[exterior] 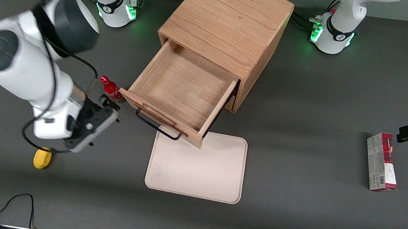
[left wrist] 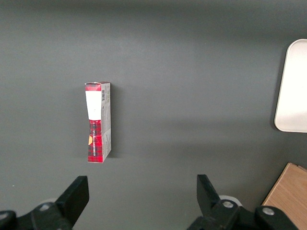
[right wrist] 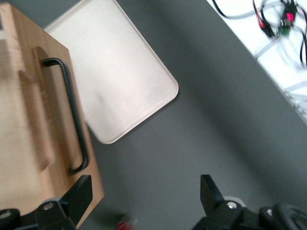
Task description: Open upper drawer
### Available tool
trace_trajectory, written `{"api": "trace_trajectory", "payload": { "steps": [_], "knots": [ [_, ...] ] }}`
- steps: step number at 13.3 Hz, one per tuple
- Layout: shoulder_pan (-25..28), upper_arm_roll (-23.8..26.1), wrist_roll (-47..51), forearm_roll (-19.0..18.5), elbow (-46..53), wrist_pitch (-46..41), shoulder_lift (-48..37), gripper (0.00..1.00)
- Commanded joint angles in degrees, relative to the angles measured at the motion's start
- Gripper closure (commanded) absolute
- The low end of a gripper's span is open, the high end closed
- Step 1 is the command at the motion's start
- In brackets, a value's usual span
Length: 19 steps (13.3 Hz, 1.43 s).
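Observation:
The upper drawer (exterior: 183,87) of the oak cabinet (exterior: 226,21) stands pulled far out, and its inside is bare wood. Its thin black bar handle (exterior: 157,127) hangs over the edge of the tray. My gripper (exterior: 110,105) is beside the drawer front's corner, toward the working arm's end of the table, and is apart from the handle. In the right wrist view the gripper (right wrist: 144,189) is open over bare table with nothing between its fingers. The drawer front (right wrist: 29,120) and the handle (right wrist: 72,120) lie close by one fingertip (right wrist: 81,189).
A small red bottle (exterior: 110,88) stands right by my gripper and the drawer's corner. A cream tray (exterior: 196,166) lies in front of the drawer. A yellow object (exterior: 42,158) lies nearer the front camera. A red box (exterior: 381,162) lies toward the parked arm's end.

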Motion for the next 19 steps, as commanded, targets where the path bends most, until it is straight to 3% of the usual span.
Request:
{"api": "trace_trajectory", "payload": {
  "steps": [1, 4, 6, 8, 12, 19],
  "knots": [
    [-1.4, -7.6, 9.3, 7.7, -10.2, -4.2, -12.6, 0.00],
    [-0.9, -13.7, 18.6, 9.3, -30.9, -0.3, -30.8, 0.00],
    [1.8, -21.7, 18.5, 15.0, -41.4, 1.8, -41.0, 0.00],
    [4.7, -27.4, 17.6, 14.9, -41.5, -0.9, -41.7, 0.00],
    [4.5, -29.8, 17.6, 13.4, -41.3, -0.7, -41.3, 0.00],
    [5.3, -29.1, 26.3, 13.3, -40.2, -1.1, -40.9, 0.00]
  ]
}}
